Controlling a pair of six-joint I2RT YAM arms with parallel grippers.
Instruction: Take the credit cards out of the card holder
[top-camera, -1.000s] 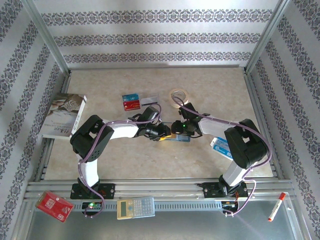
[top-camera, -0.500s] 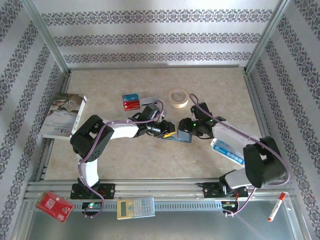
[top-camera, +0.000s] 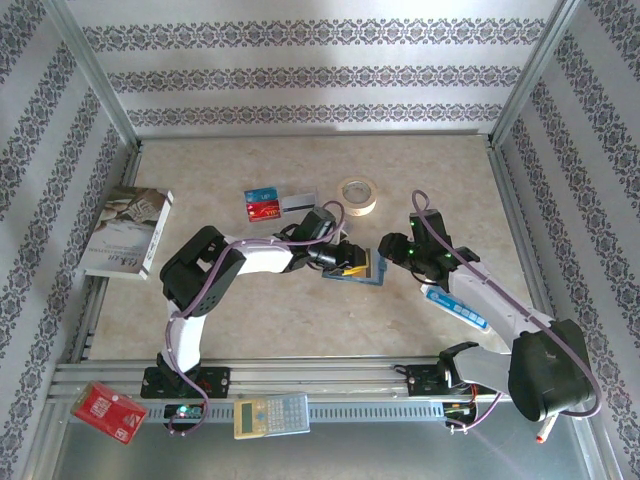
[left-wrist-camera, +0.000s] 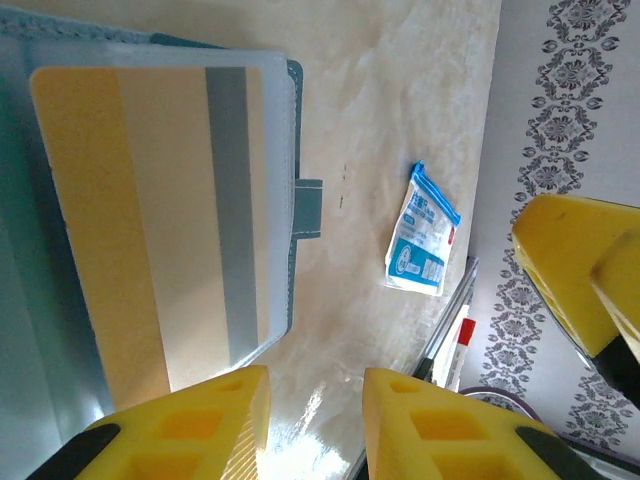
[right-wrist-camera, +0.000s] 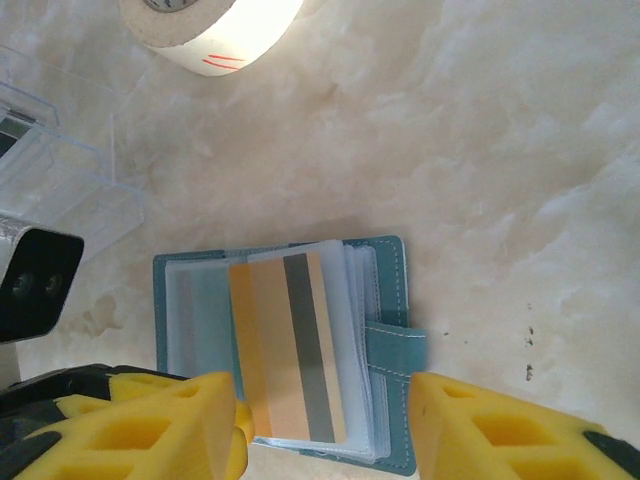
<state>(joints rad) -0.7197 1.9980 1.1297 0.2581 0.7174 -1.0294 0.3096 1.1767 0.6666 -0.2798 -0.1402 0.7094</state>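
- The card holder (right-wrist-camera: 200, 315) lies open and flat around the middle of the table (top-camera: 440, 180), near of the tape roll (top-camera: 358, 195), with its closing tab sticking out to the right.
- A gold card (right-wrist-camera: 285, 345) with a grey stripe sits in the top clear sleeve of the holder.
- The left gripper (left-wrist-camera: 312, 400) is over the holder's left part. Its yellow fingers are a little apart, bare table shows in the gap, and nothing is pinched between them.
- The right gripper (right-wrist-camera: 322, 400) is just right of the holder, with its fingers partly open over the holder's edge and not clamped on anything.
- Far-left of the holder, a blue card (top-camera: 262, 194), a red card (top-camera: 263, 210) and a silver-grey card (top-camera: 298, 200) lie close together on the table.
- A blue-and-white packet (top-camera: 455, 300) lies to the right of the holder, partly under the right arm.
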